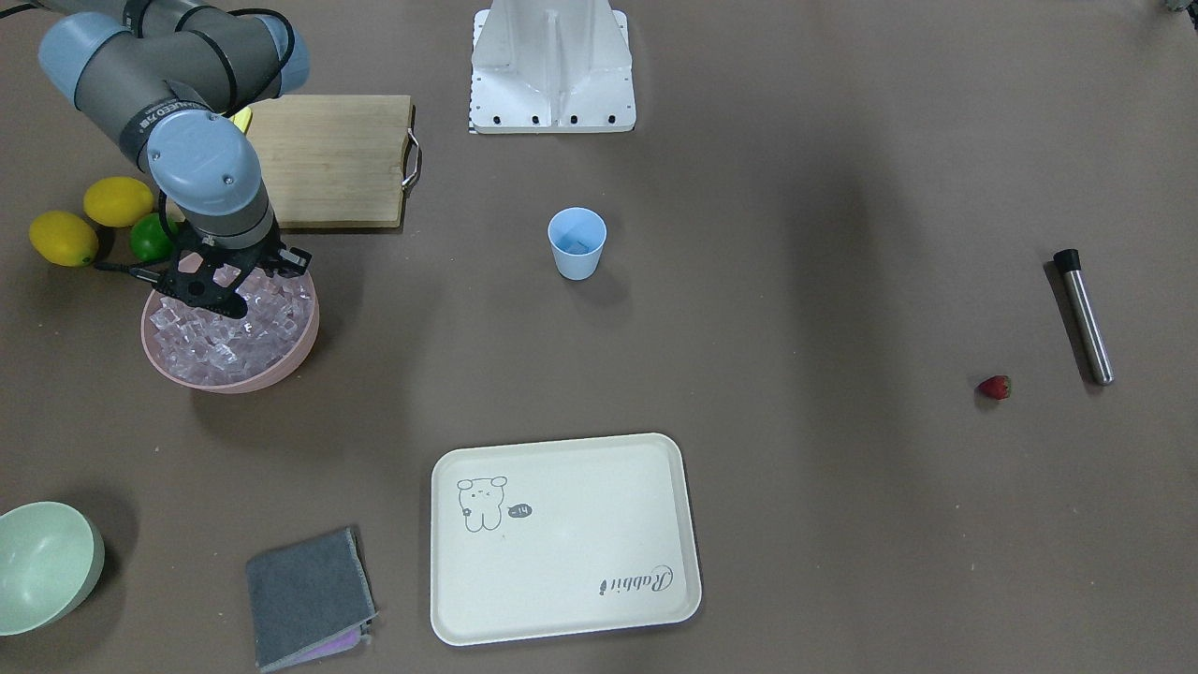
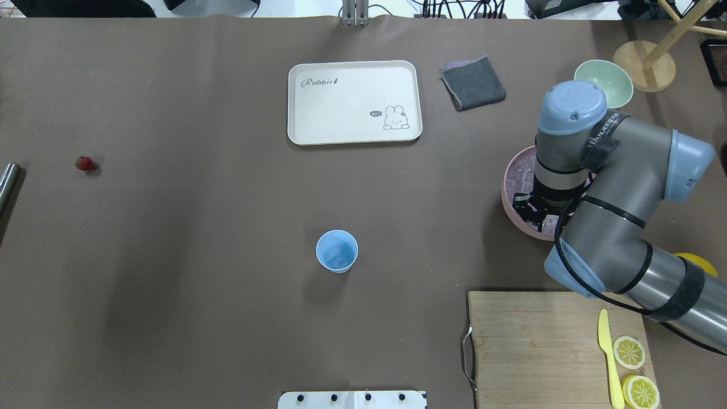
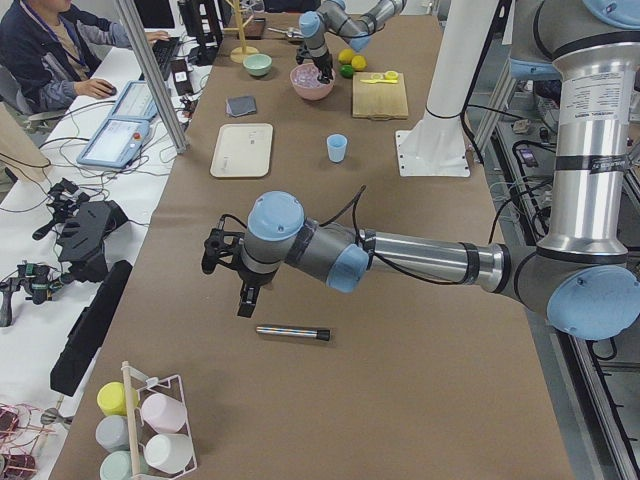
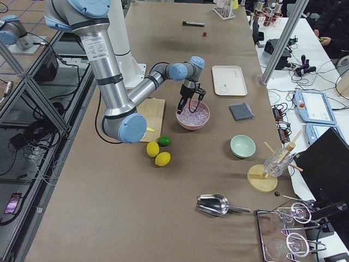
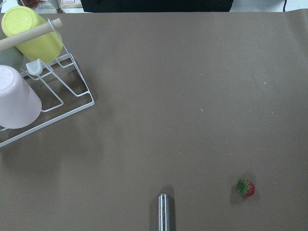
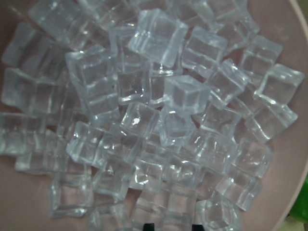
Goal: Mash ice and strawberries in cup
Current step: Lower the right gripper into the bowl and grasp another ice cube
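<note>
The light-blue cup [image 1: 577, 243] stands upright in the middle of the table, also in the overhead view [image 2: 337, 251]. The ice [image 1: 225, 351] fills a pink bowl [image 1: 281, 370]. My right gripper [image 1: 229, 290] is closing just above the ice, and its dark fingertips [image 6: 149, 226] show at the bottom edge of the right wrist view over the cubes [image 6: 159, 110]. The strawberry [image 1: 995, 387] lies on the table far off, next to a metal muddler [image 1: 1084, 318]. My left gripper [image 3: 225, 270] hovers above the muddler [image 3: 292, 332]; it is open.
A wooden cutting board [image 1: 328, 159], two lemons [image 1: 117, 201] and a lime [image 1: 150, 239] sit by the pink bowl. A cream tray [image 1: 562, 538], a grey cloth [image 1: 304, 594] and a pale green bowl [image 1: 42, 566] lie along the far edge. A wire cup rack [image 5: 62, 91] stands beyond the muddler.
</note>
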Robot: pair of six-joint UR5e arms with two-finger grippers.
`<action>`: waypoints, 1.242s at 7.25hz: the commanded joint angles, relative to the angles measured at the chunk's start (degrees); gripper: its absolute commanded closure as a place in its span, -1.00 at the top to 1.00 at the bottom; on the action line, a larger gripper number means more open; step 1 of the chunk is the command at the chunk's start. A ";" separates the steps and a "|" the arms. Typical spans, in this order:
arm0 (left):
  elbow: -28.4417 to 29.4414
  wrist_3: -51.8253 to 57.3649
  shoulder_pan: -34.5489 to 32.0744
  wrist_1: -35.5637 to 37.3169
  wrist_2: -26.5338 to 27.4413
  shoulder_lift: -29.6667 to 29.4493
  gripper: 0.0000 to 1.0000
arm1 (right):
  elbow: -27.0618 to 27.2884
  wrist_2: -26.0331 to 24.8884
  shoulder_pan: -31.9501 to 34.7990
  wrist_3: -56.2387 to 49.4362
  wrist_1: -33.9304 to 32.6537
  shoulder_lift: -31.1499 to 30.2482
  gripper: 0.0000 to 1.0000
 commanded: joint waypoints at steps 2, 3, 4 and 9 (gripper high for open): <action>0.14 0.00 0.00 0.00 -0.01 0.10 0.95 | 0.15 0.21 2.49 -2.41 0.01 0.00 -0.43; 0.14 0.00 0.00 -0.09 -0.01 0.19 0.95 | 0.24 0.73 4.32 -3.81 -0.16 0.35 -0.44; 0.14 0.00 0.00 -0.09 -0.01 0.19 0.95 | 0.50 1.44 5.73 -3.92 -0.34 1.14 -0.44; 0.40 -0.09 0.00 0.09 0.17 0.27 0.95 | 2.08 3.46 2.68 -2.08 -0.08 12.89 -0.46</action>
